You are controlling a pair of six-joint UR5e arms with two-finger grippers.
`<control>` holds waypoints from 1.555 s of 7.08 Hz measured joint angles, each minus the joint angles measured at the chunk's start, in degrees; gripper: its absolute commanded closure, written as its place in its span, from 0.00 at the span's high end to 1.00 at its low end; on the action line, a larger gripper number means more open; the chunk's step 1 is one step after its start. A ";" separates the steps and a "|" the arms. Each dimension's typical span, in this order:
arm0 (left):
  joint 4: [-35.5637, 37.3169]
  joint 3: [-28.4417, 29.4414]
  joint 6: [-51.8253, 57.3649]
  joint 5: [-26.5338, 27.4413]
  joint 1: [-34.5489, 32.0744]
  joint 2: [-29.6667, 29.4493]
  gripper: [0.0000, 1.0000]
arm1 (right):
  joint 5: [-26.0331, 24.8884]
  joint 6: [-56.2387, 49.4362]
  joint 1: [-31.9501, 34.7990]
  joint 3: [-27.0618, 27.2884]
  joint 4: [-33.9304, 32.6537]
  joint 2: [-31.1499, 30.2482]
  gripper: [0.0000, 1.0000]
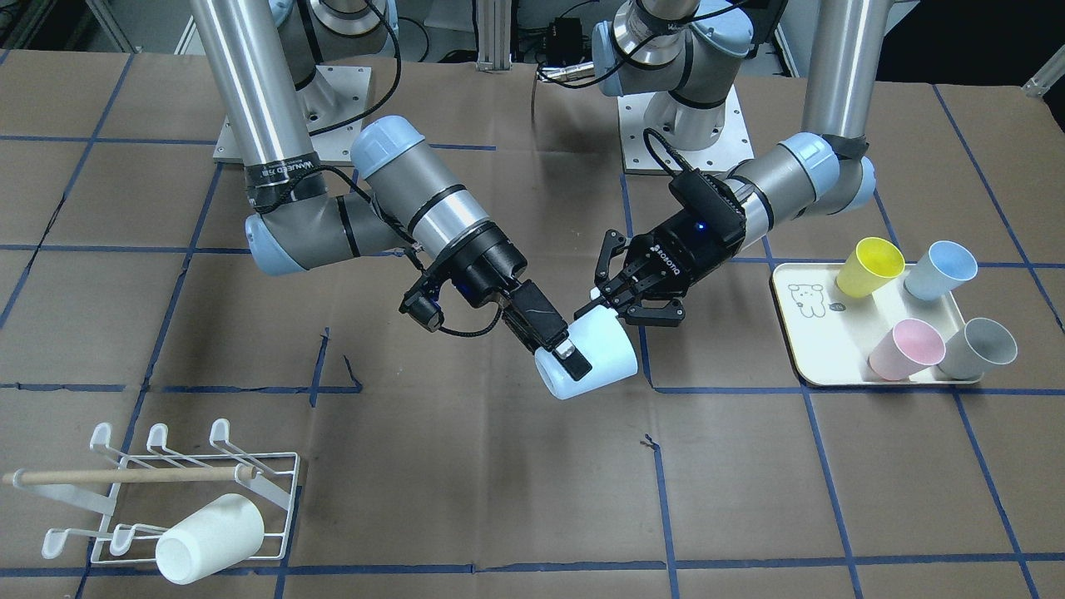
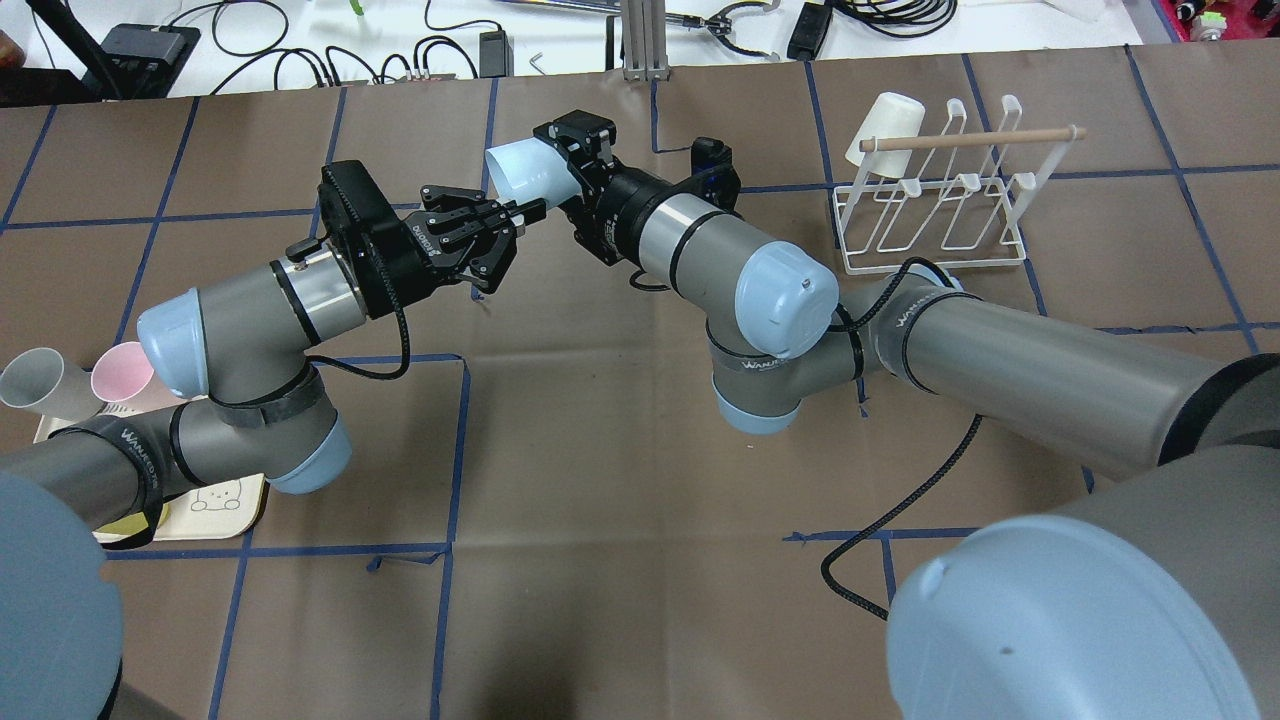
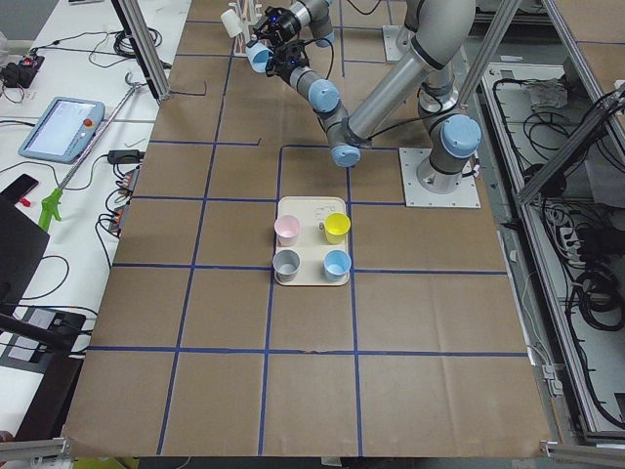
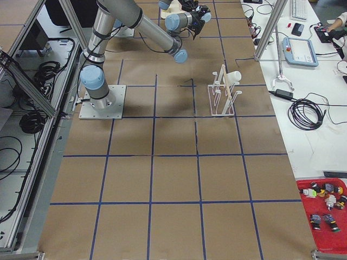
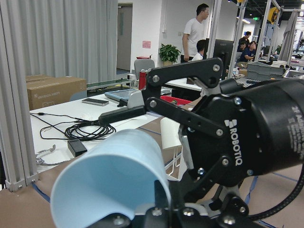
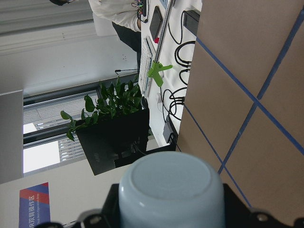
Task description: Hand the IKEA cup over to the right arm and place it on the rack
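Observation:
The pale blue IKEA cup (image 1: 595, 358) hangs on its side above the table's middle. My left claw gripper is shut on its rim, one finger inside the mouth. My right arm's slim black gripper is open, its fingers spread to either side of the cup's base with a small gap. From overhead the cup (image 2: 525, 170) sits between the right gripper (image 2: 568, 175) and the left gripper (image 2: 520, 225). The cup (image 5: 109, 180) fills the lower left of the left wrist view. Its base (image 6: 171, 190) shows in the right wrist view. The white wire rack (image 1: 279, 466) stands on the right arm's side.
A white cup (image 1: 208, 539) hangs on the rack's prongs under its wooden dowel (image 1: 125, 476). A cream tray (image 1: 819, 333) on the left arm's side holds yellow (image 1: 869, 266), blue (image 1: 940, 270), pink (image 1: 905, 349) and grey (image 1: 978, 349) cups. Brown paper with blue tape lines covers the table.

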 measured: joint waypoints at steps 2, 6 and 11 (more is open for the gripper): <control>0.00 -0.01 0.00 0.01 -0.01 -0.01 0.19 | 0.13 -0.02 0.00 0.04 0.02 0.11 0.50; -0.02 0.00 -0.40 0.29 0.03 -0.01 0.86 | 0.18 -0.04 -0.07 0.04 -0.02 0.33 0.47; 1.57 -0.14 -3.73 -2.22 5.40 1.08 0.99 | 0.24 -0.06 -0.08 0.09 -0.09 0.34 0.47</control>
